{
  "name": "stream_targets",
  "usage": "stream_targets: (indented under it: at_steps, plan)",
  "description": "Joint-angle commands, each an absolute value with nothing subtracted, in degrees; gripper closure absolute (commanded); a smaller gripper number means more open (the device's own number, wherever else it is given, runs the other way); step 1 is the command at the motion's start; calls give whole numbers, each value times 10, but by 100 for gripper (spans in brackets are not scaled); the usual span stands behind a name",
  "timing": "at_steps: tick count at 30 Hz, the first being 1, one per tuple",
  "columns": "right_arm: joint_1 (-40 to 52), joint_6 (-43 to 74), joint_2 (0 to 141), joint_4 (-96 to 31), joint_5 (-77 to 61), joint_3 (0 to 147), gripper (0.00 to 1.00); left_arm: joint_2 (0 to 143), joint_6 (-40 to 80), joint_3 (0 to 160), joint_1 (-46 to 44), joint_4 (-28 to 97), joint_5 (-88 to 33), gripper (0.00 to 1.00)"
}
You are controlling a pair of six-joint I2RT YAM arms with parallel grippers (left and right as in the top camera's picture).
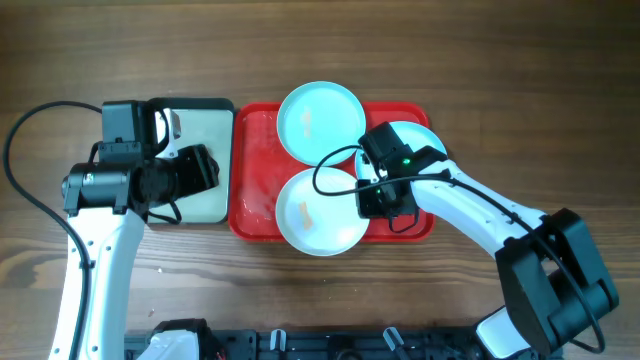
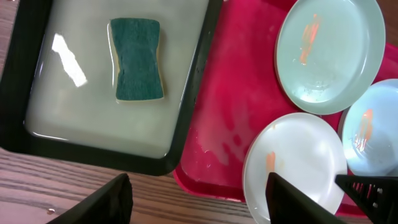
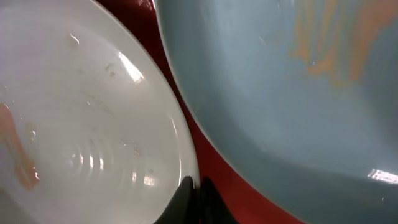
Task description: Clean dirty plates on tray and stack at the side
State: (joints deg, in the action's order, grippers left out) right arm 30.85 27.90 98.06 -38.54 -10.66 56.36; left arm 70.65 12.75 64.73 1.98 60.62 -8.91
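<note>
The red tray holds three plates with orange smears. A turquoise plate lies at the far side, the white plate at the near side, overhanging the rim, and a second turquoise plate at the right, partly under my right arm. My right gripper is shut on the white plate's right rim; the right wrist view shows its fingers pinching the rim of the white plate beside the turquoise plate. My left gripper hovers open and empty over the black tray.
A black-rimmed tray left of the red tray holds shallow water and a green sponge. Bare wooden table surrounds both trays. The red tray's floor is wet. Cables loop from both arms.
</note>
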Motion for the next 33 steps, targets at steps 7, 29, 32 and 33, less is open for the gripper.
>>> stream_targets:
  at_steps: [7,29,32,33]
  plan:
    - [312,352,988,-346,-103,560,96,712,129,646,18,605,-63,41]
    - [312,347,988,-341,-103,560,91,909,147,645,18,496,29,43]
    - [312,346,988,-341,-103,560,91,933,129,645,18,461,29,46]
    - [312,345,988,-340,-103,560,91,943,118,645,18,448,29,49]
